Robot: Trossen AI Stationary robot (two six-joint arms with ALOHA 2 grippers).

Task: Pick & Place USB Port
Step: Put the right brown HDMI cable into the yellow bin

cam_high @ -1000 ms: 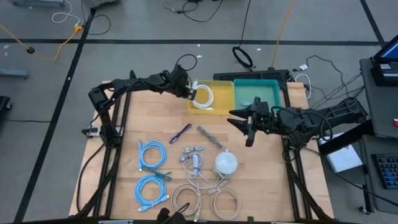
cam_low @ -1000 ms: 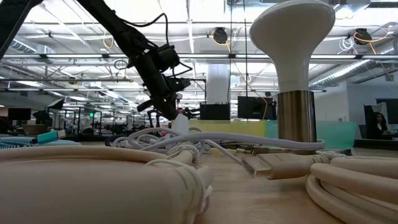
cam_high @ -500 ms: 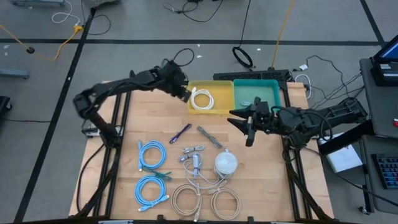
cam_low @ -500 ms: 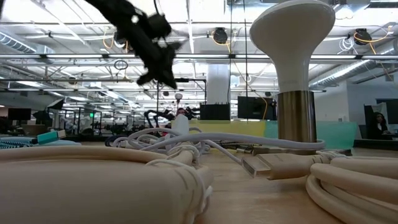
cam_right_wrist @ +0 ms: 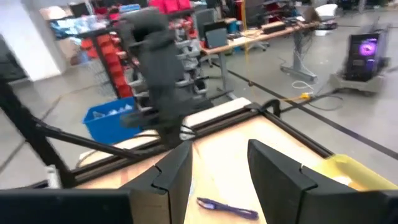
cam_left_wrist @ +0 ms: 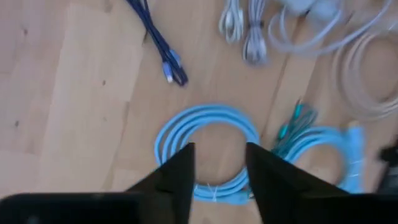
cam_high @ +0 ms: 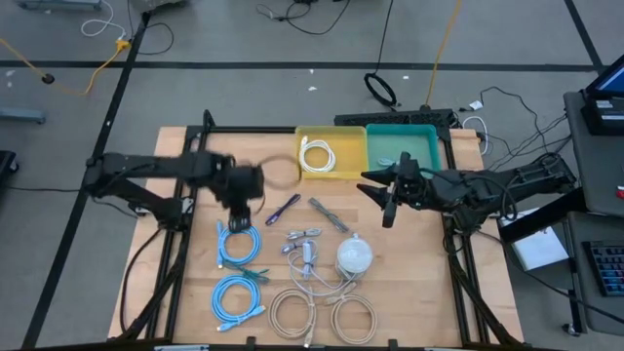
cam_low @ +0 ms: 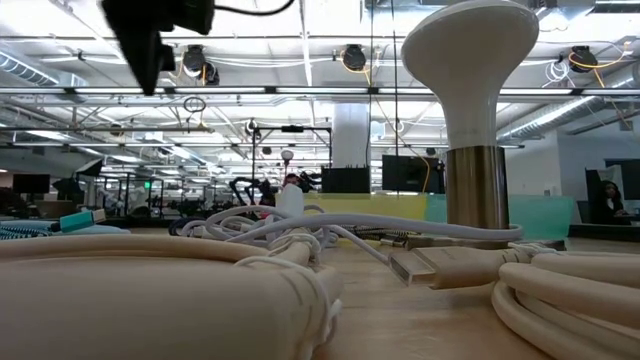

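A white coiled cable (cam_high: 315, 156) lies in the yellow bin (cam_high: 331, 135) at the far side. My left gripper (cam_high: 239, 198) hovers over the left-middle of the table, above a light-blue cable coil (cam_left_wrist: 208, 154). In its wrist view its fingers (cam_left_wrist: 177, 174) stand apart with nothing between them. My right gripper (cam_high: 377, 200) stands open and empty near the green bin (cam_high: 429, 141); its wrist view (cam_right_wrist: 217, 165) shows the gap. Small silver-plugged cables (cam_high: 304, 239) lie mid-table. Which item is the USB port I cannot tell.
A second blue coil (cam_high: 237, 295), a purple cable (cam_high: 284, 208), a grey bundled cable, a white domed object (cam_high: 354, 255) and beige cable coils (cam_high: 322, 314) lie on the near half. Bare wood lies between the bins and these things.
My left gripper has drawn away from the yellow bin, risen, and swung fast toward the table's left and near edges, ending over the blue coil. The white coil has stayed in the yellow bin. My right arm has kept still.
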